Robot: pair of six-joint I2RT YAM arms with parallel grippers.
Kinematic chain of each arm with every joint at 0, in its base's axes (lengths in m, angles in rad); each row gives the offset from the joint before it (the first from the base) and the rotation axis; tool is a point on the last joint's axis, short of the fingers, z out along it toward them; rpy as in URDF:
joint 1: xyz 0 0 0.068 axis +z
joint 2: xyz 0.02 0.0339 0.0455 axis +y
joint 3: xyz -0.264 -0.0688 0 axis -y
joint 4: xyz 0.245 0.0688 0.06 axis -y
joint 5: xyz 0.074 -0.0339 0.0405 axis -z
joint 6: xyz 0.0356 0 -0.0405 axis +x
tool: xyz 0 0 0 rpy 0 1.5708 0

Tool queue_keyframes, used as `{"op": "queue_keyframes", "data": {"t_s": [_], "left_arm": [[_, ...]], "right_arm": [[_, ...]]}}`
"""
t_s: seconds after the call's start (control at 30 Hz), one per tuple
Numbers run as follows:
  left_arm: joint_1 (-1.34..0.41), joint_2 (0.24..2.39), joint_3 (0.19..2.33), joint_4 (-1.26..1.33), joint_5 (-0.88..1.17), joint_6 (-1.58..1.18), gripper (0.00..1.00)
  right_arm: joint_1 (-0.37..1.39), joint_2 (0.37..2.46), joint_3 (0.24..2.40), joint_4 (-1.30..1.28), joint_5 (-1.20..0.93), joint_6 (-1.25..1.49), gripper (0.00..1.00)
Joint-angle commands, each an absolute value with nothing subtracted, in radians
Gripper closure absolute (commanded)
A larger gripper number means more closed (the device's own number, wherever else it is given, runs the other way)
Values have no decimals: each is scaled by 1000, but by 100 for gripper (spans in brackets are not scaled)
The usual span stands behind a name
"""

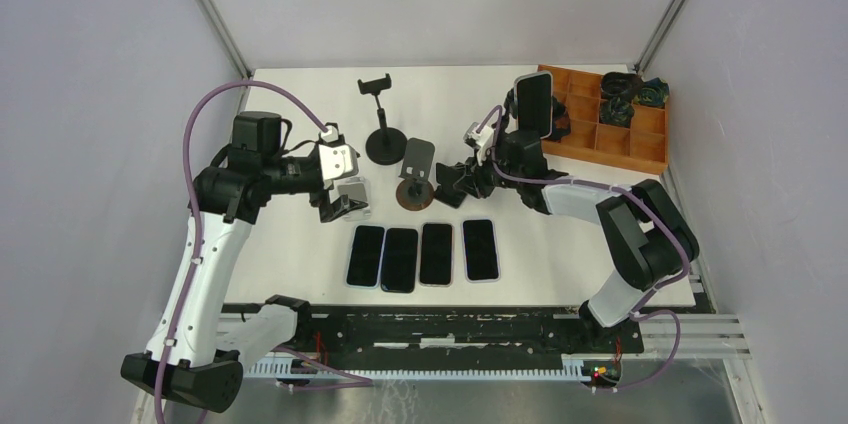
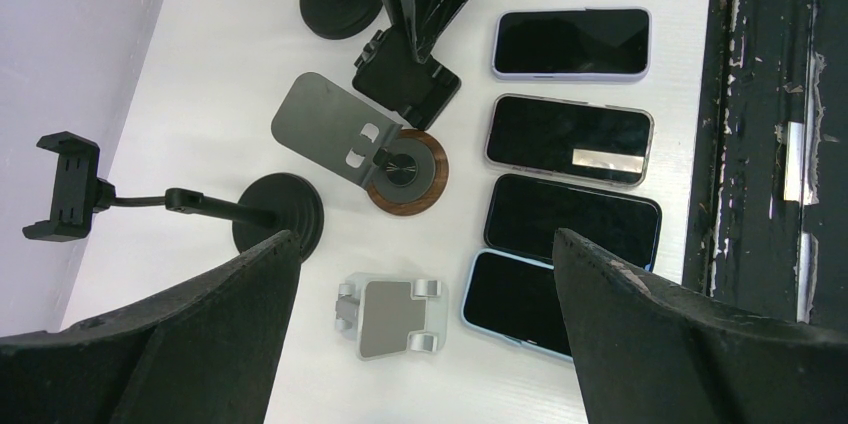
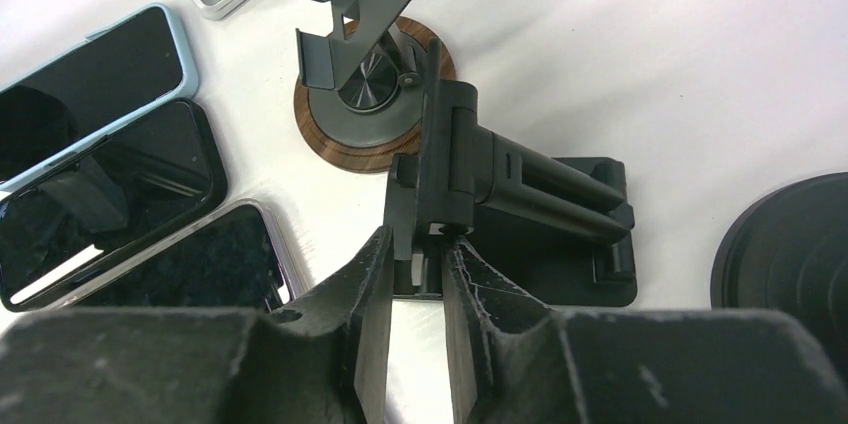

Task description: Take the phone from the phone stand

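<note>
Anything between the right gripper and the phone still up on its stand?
No loose object does. The right gripper is shut on the black folding stand, and the phone sits behind it, beyond the arm's own wrist, by the wooden organizer.

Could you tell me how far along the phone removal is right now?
Done: four phones lie flat in a row, and the silver stand is empty. In hand: the right end effector pinches the black stand, which holds no phone; the left end effector is open. Left: a fifth phone stands upright in a holder by the tray.
</note>
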State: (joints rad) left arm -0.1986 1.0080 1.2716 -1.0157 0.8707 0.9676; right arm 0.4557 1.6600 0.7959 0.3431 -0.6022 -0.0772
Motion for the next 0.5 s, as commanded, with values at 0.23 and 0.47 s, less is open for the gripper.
{"op": "queue_keyframes", "data": {"t_s": [0.23, 0.47], "left_arm": [[-199, 999, 1275, -1004, 899, 935, 0], [-199, 997, 1280, -1003, 899, 939, 0]], "right_arm": [[443, 1604, 815, 335, -643, -108, 65], [437, 1539, 819, 207, -534, -187, 64]]}}
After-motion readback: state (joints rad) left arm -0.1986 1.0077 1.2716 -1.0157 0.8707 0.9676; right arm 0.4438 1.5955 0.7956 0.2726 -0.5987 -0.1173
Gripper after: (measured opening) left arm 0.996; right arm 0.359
